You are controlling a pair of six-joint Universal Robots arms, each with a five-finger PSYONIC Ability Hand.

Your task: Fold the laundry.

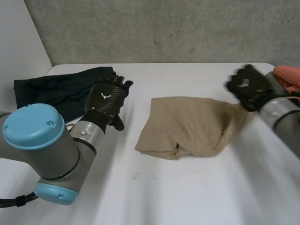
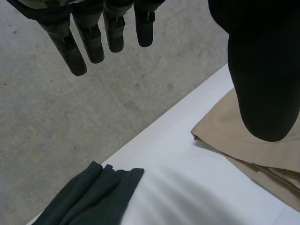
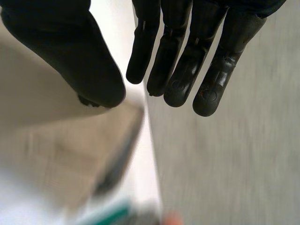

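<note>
White table (image 1: pixel 187 197), tan cloth (image 1: pixel 187 126); concrete wall (image 1: pixel 164 28) behind

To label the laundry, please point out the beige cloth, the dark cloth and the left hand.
beige cloth (image 1: pixel 192 124), head view, its flat middle.
dark cloth (image 1: pixel 47 91), head view, its middle.
left hand (image 1: pixel 107 99), head view, the back of the hand.
</note>
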